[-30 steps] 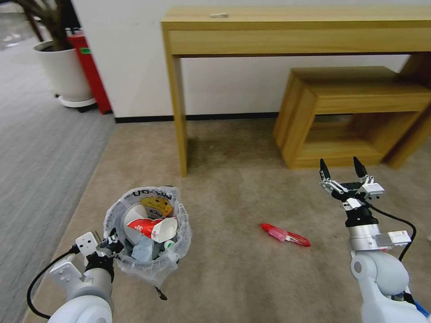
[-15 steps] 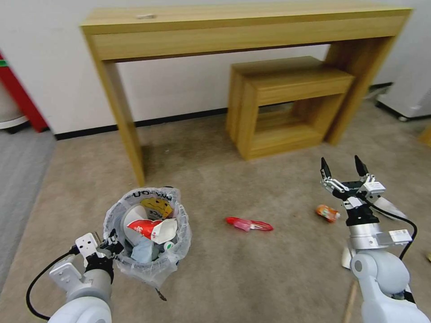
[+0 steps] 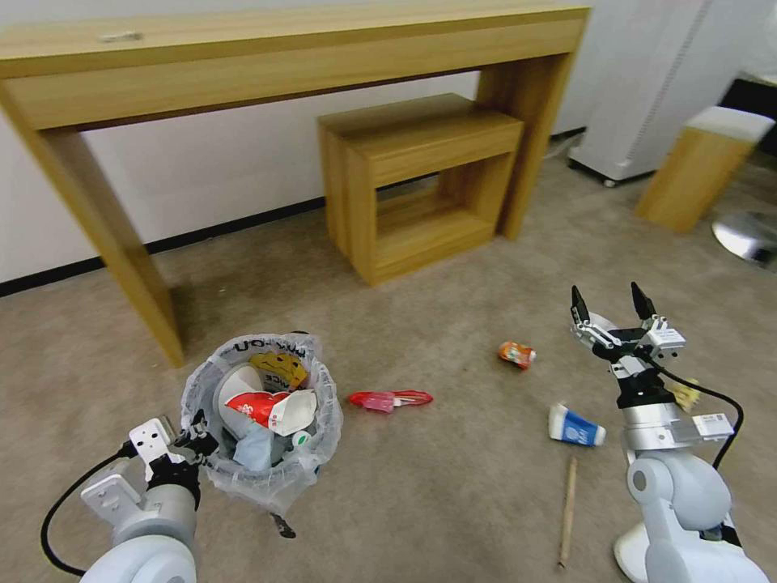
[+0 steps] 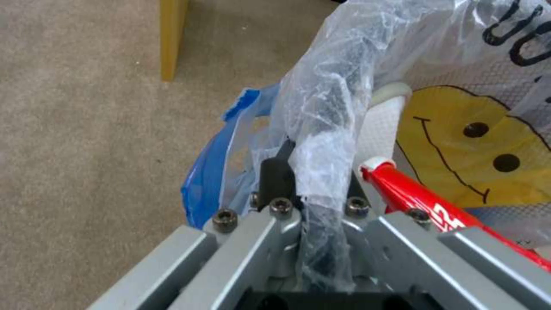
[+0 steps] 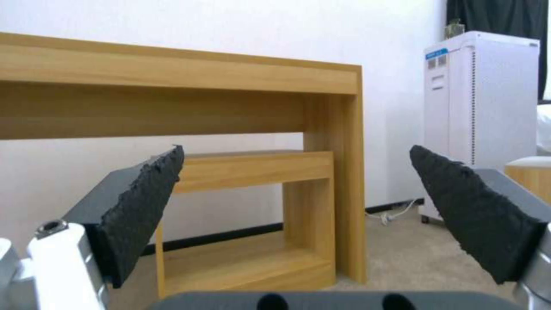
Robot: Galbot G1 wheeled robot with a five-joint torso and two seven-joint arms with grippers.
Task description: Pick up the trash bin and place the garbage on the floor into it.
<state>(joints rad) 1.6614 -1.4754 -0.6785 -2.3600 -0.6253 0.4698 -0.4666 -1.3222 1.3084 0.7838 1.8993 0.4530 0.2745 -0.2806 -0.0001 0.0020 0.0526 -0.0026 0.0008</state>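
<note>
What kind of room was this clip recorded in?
Probably an office or lounge-type indoor room: beige carpet floor, a long wooden console table against a white wall with a smaller wooden bench tucked under it, and a white appliance cabinet nearby.

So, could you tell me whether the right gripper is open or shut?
Open: the right gripper has its fingers spread wide, nothing between them.
</note>
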